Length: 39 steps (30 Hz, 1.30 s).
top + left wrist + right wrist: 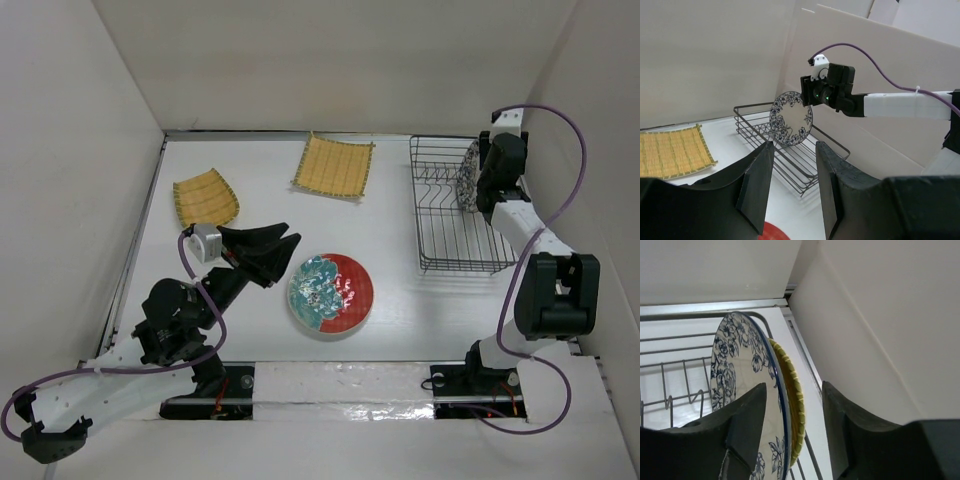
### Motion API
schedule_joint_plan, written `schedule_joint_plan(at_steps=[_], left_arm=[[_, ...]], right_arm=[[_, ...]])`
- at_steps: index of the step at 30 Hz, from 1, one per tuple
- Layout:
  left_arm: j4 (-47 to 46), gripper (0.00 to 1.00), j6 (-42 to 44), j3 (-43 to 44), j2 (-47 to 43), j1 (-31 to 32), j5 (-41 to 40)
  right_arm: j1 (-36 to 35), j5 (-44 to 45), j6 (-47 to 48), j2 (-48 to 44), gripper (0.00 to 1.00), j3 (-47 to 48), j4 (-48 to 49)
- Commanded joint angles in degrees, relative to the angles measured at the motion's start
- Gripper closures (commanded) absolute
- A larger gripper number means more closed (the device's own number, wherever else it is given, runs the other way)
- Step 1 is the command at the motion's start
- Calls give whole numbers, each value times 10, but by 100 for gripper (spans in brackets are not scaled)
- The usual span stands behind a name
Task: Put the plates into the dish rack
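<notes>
The black wire dish rack [450,215] stands at the right. A blue-and-white speckled plate [466,177] stands on edge at its far right end, with the small yellow plate [790,390] right behind it. My right gripper [478,185] is open, its jaws straddling the rims of both plates [794,390]. The red plate with teal-white pattern [331,292] lies flat mid-table. Two square yellow ribbed plates lie at the back [334,165] and back left [205,198]. My left gripper [283,255] is open and empty, just left of the red plate.
White walls enclose the table on the left, back and right. The right wall runs close beside the rack [805,165]. The right arm's purple cable [560,130] loops above the rack's right side.
</notes>
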<state>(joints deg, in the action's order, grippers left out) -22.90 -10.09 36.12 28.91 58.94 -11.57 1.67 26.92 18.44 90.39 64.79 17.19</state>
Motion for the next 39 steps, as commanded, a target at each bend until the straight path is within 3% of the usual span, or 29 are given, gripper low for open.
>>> schedule_joint_plan(at_steps=[1,2,9,10,11,12,13,14,17,18,22,29,31,32,33,36,39], left_arm=[[-25,64,3,3,2,3,-6],[-25,64,3,3,2,3,-6],[-23,64,4,3,4,3,-12],[-24,64,4,3,4,3,-13],[-22,64,5,3,6,3,-16],[-23,64,6,3,6,3,-18],[-23,66,5,4,7,3,-20],[-22,69,6,4,8,3,-20],[-22,87,5,4,10,3,-30],[-22,100,3,3,12,3,-32],[-24,100,-1,3,20,3,-37],[-21,100,1,4,28,3,-44],[-19,100,2,6,33,3,-44],[-17,100,2,7,35,3,-42],[-16,100,2,7,38,3,-43],[-15,100,3,7,41,3,-42],[-16,100,5,7,43,3,-39]], right_arm=[[-7,35,-59,-46,43,23,44],[-7,36,-68,-53,37,26,30],[-72,21,-162,-147,36,20,-44],[-101,16,-206,-165,42,0,-51],[-114,2,-230,-183,56,-13,-62],[-129,-56,-273,-221,83,-29,-65],[-163,-79,-298,-239,97,-67,-67],[-183,-99,-322,-259,100,-91,-57],[-262,-151,-410,-321,100,-193,-39],[-283,-143,-437,-337,100,-220,-36],[-391,-115,-577,-430,100,-353,-8],[-552,-37,-705,-502,100,-420,-155],[-603,8,-766,-493,92,-420,-191],[-619,27,-787,-486,83,-421,-216],[-634,57,-807,-464,61,-422,-225],[-672,89,-870,-416,35,-427,-226],[-685,102,-913,-338,27,-428,-204]])
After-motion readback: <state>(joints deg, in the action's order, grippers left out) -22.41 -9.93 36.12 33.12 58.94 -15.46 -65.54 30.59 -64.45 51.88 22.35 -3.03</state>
